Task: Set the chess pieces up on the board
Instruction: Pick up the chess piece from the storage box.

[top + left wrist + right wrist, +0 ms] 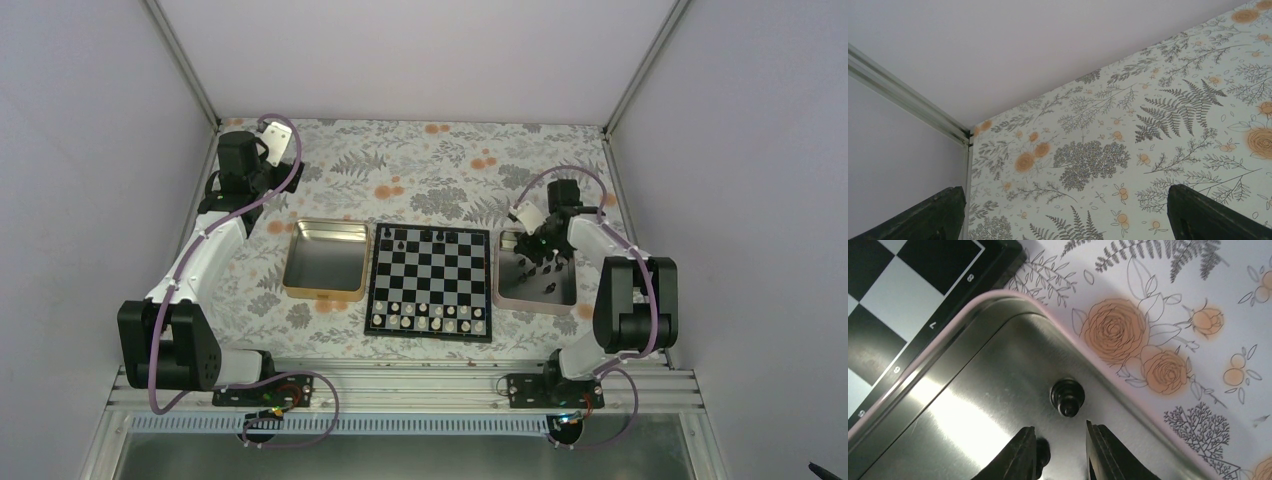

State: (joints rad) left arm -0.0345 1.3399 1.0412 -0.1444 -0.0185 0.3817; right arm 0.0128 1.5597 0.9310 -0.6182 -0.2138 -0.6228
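The board (430,283) lies mid-table, with a few black chess pieces (420,238) on its far row and small white pieces along its near rows. Several more black pieces (541,268) lie in the pink-rimmed silver tray (503,290) to its right. My right gripper (1060,437) hangs open over that tray's far corner, just short of a black pawn (1067,397) standing upright; nothing is between its jaws. Another dark piece (1043,452) shows partly behind the left fingertip. My left gripper (1063,220) is open and empty over the far left corner of the table, far from the board.
An open gold tray (325,259) stands left of the board, nothing visible inside it. The board's black border with numbers (933,325) lies close beside the silver tray's rim (998,295). White enclosure walls and metal posts (908,100) border the floral tablecloth.
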